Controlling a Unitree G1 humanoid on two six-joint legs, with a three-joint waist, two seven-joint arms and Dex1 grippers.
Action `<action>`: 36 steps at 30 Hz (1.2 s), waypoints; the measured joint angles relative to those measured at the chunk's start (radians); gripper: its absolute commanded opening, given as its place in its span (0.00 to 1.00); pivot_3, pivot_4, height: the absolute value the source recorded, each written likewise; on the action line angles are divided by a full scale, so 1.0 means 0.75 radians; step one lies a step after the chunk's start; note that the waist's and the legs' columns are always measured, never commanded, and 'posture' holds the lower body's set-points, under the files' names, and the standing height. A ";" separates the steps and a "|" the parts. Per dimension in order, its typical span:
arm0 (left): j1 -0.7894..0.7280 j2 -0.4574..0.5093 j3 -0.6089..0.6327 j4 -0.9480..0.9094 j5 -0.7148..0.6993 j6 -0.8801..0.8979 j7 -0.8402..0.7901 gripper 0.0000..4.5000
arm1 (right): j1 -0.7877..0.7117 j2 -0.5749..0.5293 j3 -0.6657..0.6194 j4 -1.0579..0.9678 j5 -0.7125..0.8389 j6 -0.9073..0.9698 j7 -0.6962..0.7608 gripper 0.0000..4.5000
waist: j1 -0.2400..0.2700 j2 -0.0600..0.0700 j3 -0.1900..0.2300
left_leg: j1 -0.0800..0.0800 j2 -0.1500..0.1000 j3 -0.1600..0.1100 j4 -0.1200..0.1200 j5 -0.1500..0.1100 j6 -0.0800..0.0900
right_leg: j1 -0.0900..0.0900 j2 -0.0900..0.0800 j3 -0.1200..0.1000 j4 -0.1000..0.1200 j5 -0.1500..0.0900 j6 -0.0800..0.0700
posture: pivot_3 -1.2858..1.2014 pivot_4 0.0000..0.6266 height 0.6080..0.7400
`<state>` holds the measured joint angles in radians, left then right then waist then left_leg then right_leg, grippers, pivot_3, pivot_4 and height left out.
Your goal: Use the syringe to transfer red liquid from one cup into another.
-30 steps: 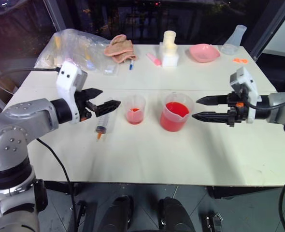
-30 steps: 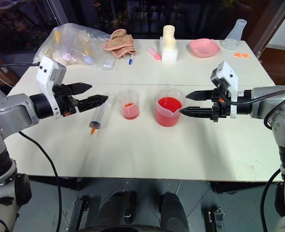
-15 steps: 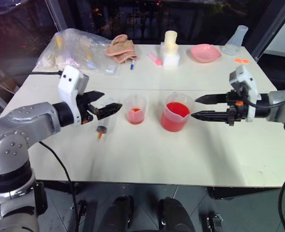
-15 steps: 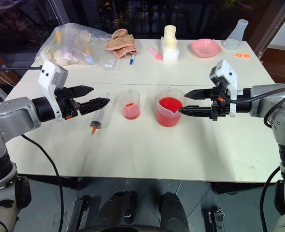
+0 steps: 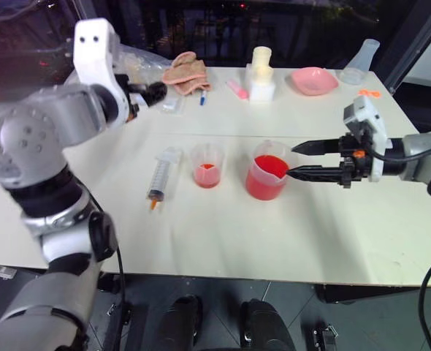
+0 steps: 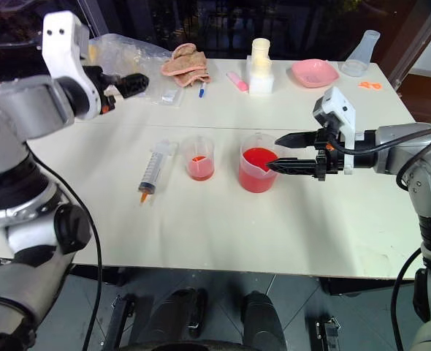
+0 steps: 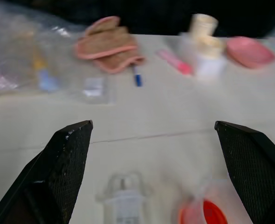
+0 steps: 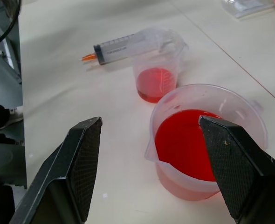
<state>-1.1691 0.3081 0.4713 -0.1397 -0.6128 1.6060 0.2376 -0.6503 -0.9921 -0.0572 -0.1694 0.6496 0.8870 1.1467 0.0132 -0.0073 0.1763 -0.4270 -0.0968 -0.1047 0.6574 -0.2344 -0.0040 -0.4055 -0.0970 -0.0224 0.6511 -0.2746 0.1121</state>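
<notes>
Syringe [image 5: 159, 175]: flat on table [image 5: 223, 234], at 9 o'clock of small cup [image 5: 207, 164]
Left gripper [image 6: 136, 80]: jaws apart, empty, raised
Right gripper [image 5: 294, 160]: jaws apart, at 3 o'clock of beaker [image 5: 265, 177]

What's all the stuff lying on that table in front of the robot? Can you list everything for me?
syringe: one, clear with orange tip, lying flat on the table's left half
smaller cup: one, clear, a little red liquid inside, just right of the syringe
large beaker: one, clear, red-filled, right of the smaller cup
plastic bag: one, clear, far left corner
cloth: one, pink-tan, crumpled, far side
blue pen-like item: one, beside the cloth
pink marker-like item: one, far side
white block with cream piece on top: one, far centre
dish: one, pink, far right
flask: one, clear, far right corner
left gripper: raised over the far left, open
right gripper: open, beside the beaker
</notes>
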 measured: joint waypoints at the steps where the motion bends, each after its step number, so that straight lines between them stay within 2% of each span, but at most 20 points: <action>1: -0.016 -0.051 0.048 0.045 0.024 0.000 0.073 0.98 | 0.000 0.001 0.003 0.000 0.000 0.000 0.000 0.77 | 0.000 0.000 0.000 | 0.000 0.000 0.000 0.000 0.000 0.000 | 0.000 0.000 0.000 0.000 0.000 0.000 | 0.52 0.24 1.00; 8: -0.174 -0.284 0.347 0.486 0.177 0.000 0.747 0.98 | -0.001 0.005 0.007 -0.003 -0.002 -0.002 -0.003 0.77 | 0.005 -0.002 0.001 | -0.001 -0.001 0.000 0.001 0.000 -0.001 | -0.001 -0.001 0.000 0.001 0.000 0.001 | 0.52 0.24 1.00; 10: -0.206 -0.289 0.396 0.609 0.191 0.000 0.868 0.98 | 0.000 0.009 0.007 -0.004 -0.001 -0.002 -0.005 0.77 | 0.003 -0.002 0.001 | -0.002 -0.001 0.000 0.001 0.000 -0.001 | -0.001 -0.001 0.000 0.001 0.000 0.001 | 0.52 0.24 1.00; 15: -0.352 -0.194 0.382 1.036 0.167 0.000 1.016 0.98 | 0.012 0.041 0.006 -0.039 0.006 0.002 -0.038 0.77 | 0.001 -0.003 0.002 | -0.002 -0.001 0.002 0.001 0.000 -0.001 | -0.005 -0.001 0.000 0.007 0.000 0.001 | 0.52 0.24 1.00; 17: -0.439 -0.090 0.309 1.307 0.159 0.001 1.012 0.98 | 0.017 0.041 0.005 -0.056 0.008 0.004 -0.050 0.77 | -0.002 -0.003 0.002 | -0.002 -0.001 0.004 0.002 0.000 -0.001 | -0.007 -0.002 0.000 0.011 0.000 0.001 | 0.52 0.24 1.00; 21: -0.554 0.030 0.154 1.671 0.165 0.001 0.905 0.98 | 0.023 0.041 0.001 -0.061 0.015 0.018 -0.067 0.77 | -0.001 -0.003 0.002 | -0.002 -0.002 0.007 0.002 0.000 -0.001 | -0.010 -0.002 0.000 0.016 0.000 0.002 | 0.52 0.24 1.00; 25: -0.602 0.060 -0.006 1.844 0.196 0.004 0.751 0.98 | 0.030 0.041 -0.003 -0.079 0.029 0.029 -0.082 0.77 | -0.001 -0.003 0.002 | -0.002 -0.002 0.008 0.002 0.000 -0.001 | -0.011 -0.002 0.001 0.016 0.000 0.002 | 0.52 0.24 1.00; 28: -0.590 0.055 -0.152 1.832 0.219 0.004 0.592 0.98 | 0.037 0.040 -0.013 -0.088 0.033 0.032 -0.096 0.77 | -0.001 -0.003 0.002 | -0.002 -0.002 0.009 0.002 0.000 -0.001 | -0.011 -0.003 0.005 0.016 0.000 0.002 | 0.52 0.24 1.00; 32: -0.491 0.038 -0.359 1.701 0.232 0.004 0.368 0.98 | 0.055 0.040 -0.034 -0.104 0.046 0.041 -0.117 0.77 | -0.002 -0.003 0.002 | -0.002 0.000 0.020 0.001 0.000 -0.001 | -0.017 -0.002 0.017 0.019 0.000 0.001 | 0.52 0.24 1.00; 36: -0.413 0.025 -0.498 1.551 0.259 0.004 0.184 0.98 | 0.068 0.040 -0.042 -0.115 0.058 0.055 -0.135 0.77 | -0.004 -0.004 0.002 | -0.003 0.002 0.028 0.000 0.000 -0.001 | -0.022 -0.001 0.023 0.020 0.000 0.001 | 0.52 0.24 1.00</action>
<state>-1.4791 0.3272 0.0981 1.0236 -0.4189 1.6088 0.3753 -0.5991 -0.9619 -0.0885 -0.2557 0.6932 0.9283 1.0452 0.0100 -0.0100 0.1777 -0.4295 -0.0952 -0.0838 0.6577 -0.2344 -0.0044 -0.4221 -0.0977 -0.0048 0.6660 -0.2745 0.1132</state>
